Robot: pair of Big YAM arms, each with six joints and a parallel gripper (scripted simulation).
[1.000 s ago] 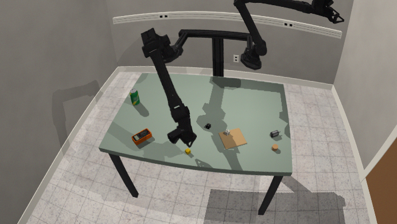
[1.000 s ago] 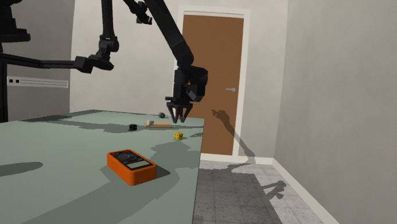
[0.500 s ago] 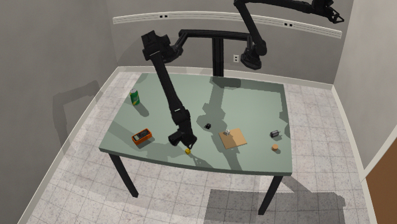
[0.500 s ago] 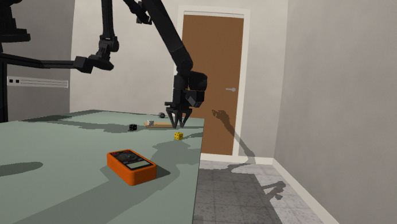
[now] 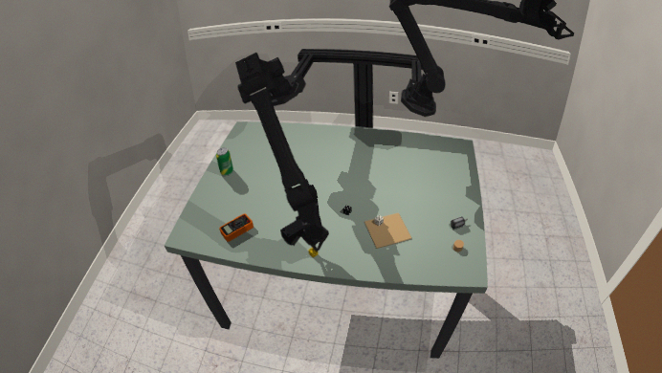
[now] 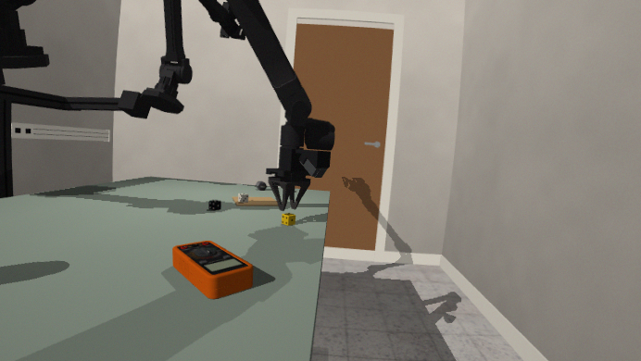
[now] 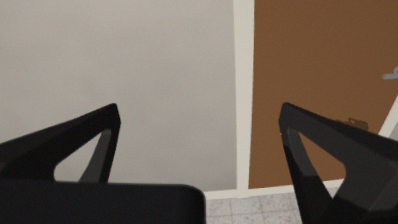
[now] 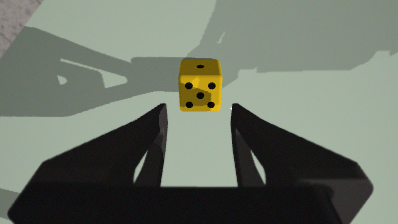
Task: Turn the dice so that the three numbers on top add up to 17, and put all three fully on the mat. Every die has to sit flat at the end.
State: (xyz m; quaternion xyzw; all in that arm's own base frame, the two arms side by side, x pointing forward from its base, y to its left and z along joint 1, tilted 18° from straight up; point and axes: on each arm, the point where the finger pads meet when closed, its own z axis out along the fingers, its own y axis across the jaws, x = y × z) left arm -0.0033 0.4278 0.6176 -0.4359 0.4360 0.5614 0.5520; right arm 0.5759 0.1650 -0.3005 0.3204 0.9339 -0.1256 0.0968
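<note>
Our right gripper (image 5: 318,247) (image 6: 290,209) (image 8: 199,113) hovers above the yellow die (image 5: 313,252) (image 6: 288,219) (image 8: 200,85), fingers apart, holding nothing. Left gripper (image 5: 569,34) (image 7: 199,106): fingers wide, nothing between. White die (image 5: 379,220) (image 6: 243,198) on mat (image 5: 392,234) (image 6: 261,202).

The left gripper (image 7: 199,112) spreads its two black fingers wide, one reaching in from each side of the view, with only a pale grey wall (image 7: 165,55), an upright off-white door frame (image 7: 242,100) and the edge of a brown door (image 7: 265,100) showing between their tips. A grey door handle (image 7: 391,76) juts in at the far right, and below it, beside the right-hand finger, lies a small dark patch (image 7: 356,123) on the door, perhaps a shadow, though it is too blurred to be sure. Along the bottom, a light baseboard (image 7: 220,194) meets speckled floor tiles (image 7: 250,211), next to a dark rounded block.
</note>
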